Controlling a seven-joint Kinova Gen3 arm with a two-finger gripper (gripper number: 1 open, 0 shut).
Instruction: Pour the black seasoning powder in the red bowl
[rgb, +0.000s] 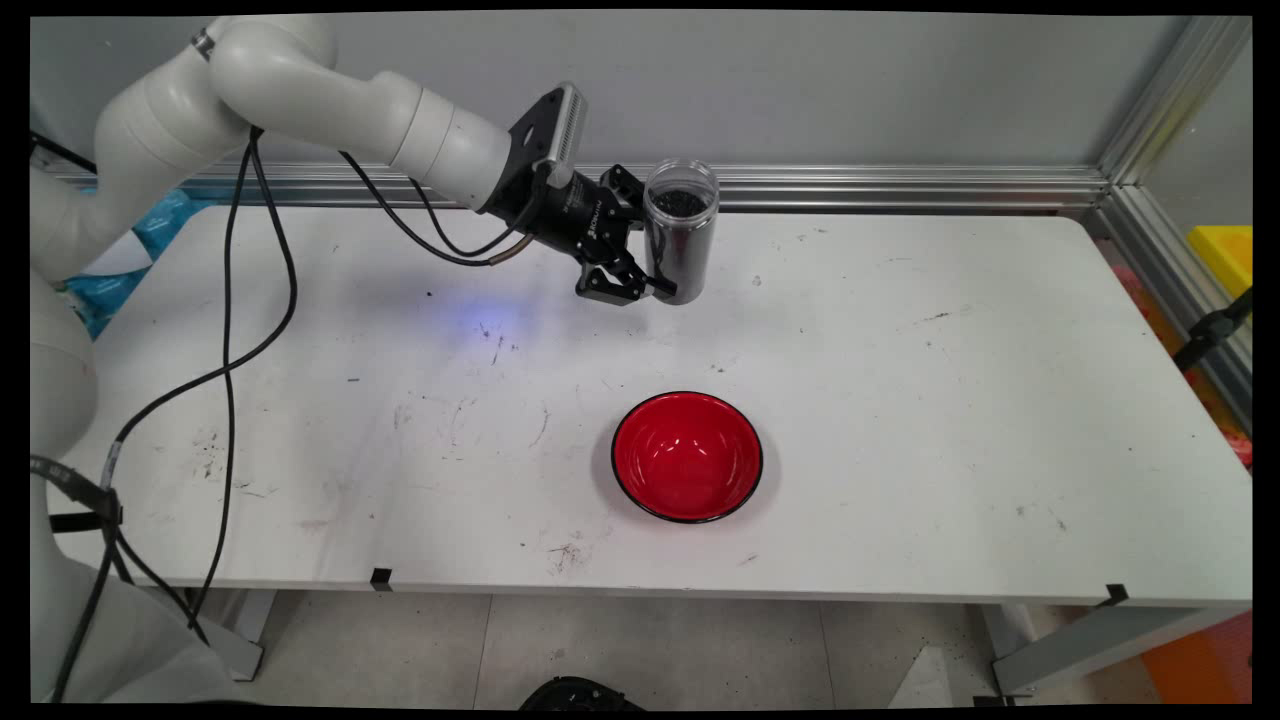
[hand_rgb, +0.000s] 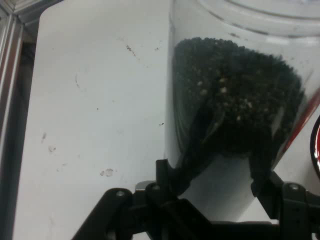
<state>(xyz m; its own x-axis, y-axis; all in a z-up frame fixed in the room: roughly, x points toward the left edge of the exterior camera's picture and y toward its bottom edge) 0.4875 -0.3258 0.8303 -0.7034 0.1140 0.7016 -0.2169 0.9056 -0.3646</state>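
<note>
A clear plastic jar (rgb: 681, 231) filled most of the way with small black grains is held upright above the table's far middle, its mouth open at the top. My gripper (rgb: 650, 262) is shut on the jar's lower half, coming at it from the left. In the hand view the jar (hand_rgb: 235, 100) fills the right half, with the fingers (hand_rgb: 172, 175) pressed against both of its sides. A red bowl (rgb: 687, 456) with a black rim stands empty on the table nearer the front, almost straight below the jar in the main view. A sliver of the bowl's rim (hand_rgb: 315, 145) shows at the hand view's right edge.
The white table (rgb: 900, 400) carries scuffs and small dark specks. An aluminium rail (rgb: 900, 185) runs along its far edge and down the right side. Black cables (rgb: 230, 350) hang from the arm over the table's left part.
</note>
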